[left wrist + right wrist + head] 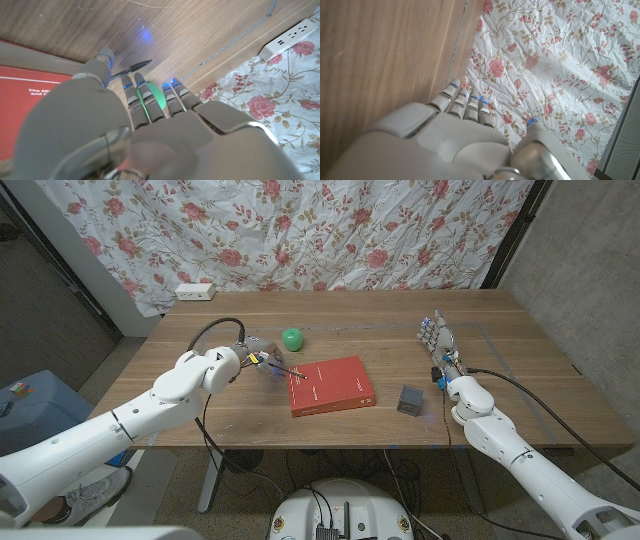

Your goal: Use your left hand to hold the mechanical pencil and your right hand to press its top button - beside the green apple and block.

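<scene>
Pencil (pixel 287 368) at left robot hand's (pixel 255 352) fingertips

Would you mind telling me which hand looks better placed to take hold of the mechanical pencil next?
Left. The left hand is right at the mechanical pencil, beside the red book, while the right hand stands open far across the table.

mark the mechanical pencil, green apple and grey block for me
mechanical pencil (pixel 288 369): head view, the shaft past the left hand.
green apple (pixel 291 338): head view, middle of its top.
grey block (pixel 410 400): head view, its top face.
</scene>
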